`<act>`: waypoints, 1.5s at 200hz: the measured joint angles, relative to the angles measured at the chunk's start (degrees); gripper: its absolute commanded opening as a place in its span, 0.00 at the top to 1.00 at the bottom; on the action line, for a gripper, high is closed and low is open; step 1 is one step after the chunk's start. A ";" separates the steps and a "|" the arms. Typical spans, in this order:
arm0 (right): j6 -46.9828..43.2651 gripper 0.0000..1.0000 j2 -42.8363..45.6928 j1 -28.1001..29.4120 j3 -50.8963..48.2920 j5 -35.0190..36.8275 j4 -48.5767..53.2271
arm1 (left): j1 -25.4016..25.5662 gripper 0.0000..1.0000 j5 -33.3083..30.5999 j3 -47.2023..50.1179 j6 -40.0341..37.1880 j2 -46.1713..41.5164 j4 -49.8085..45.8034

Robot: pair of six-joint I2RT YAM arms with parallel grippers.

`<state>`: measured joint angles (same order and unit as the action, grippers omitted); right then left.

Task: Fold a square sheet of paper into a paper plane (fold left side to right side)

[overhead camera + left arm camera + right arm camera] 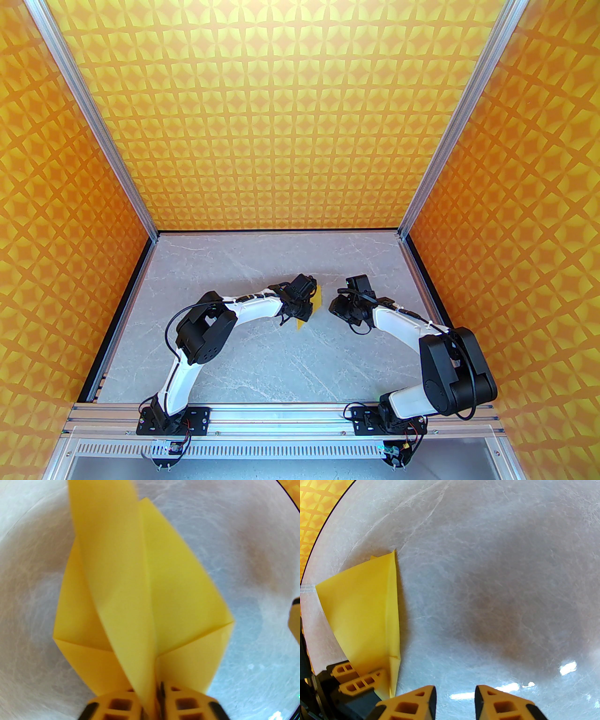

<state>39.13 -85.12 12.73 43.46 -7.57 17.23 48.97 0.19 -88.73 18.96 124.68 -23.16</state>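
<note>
The square sheet of paper [178, 590] is plain yellow and folded into a kite shape, the paper plane's form, with a centre crease. It lies on the grey table, and its raised flap stands up and leans over to the left. My left gripper [159, 700] is shut on the lower end of that raised flap. From above, the paper [318, 302] peeks out beside the left gripper [300, 304] at mid-table. My right gripper [455, 700] is open with nothing between its fingers, and hovers just right of the paper [363, 611]. In the top view the right gripper [338, 307] faces the left one.
The grey marble-look table [281, 365] stretches around both arms. Orange star-patterned walls [290, 117] enclose it at the back and sides. An aluminium rail [281, 415] carries the arm bases along the near edge.
</note>
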 measured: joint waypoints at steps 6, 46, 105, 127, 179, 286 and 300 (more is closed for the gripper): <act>0.00 0.67 0.00 0.00 0.00 0.00 0.04 | 0.02 0.90 -0.37 0.00 0.00 0.00 -0.13; -0.17 0.67 0.00 -0.02 0.02 -0.15 0.04 | 0.09 0.98 -3.37 0.00 -0.22 -0.55 -1.20; -0.87 0.66 -0.04 0.00 0.09 -1.49 0.00 | -5.16 0.97 -9.31 4.85 -1.31 -7.82 -4.61; -1.36 0.66 -0.07 -0.02 0.28 -1.55 0.07 | -8.83 0.97 -10.82 5.40 -2.14 -8.61 -5.01; -2.56 0.66 -0.11 -0.02 1.07 -1.68 0.33 | -11.32 0.96 -12.17 5.27 -2.54 -5.51 -6.12; -3.45 0.66 -0.15 -0.02 1.18 -1.68 1.20 | -11.06 0.73 -12.50 5.20 -0.09 -4.26 -6.23; -3.45 0.66 -0.15 -0.02 1.16 -1.68 1.20 | -11.06 0.71 -12.52 5.20 0.11 -4.26 -6.23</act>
<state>35.68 -85.27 12.71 44.62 -9.26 18.44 37.91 -12.34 -83.53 19.07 120.42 -29.39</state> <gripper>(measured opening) 0.339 0.273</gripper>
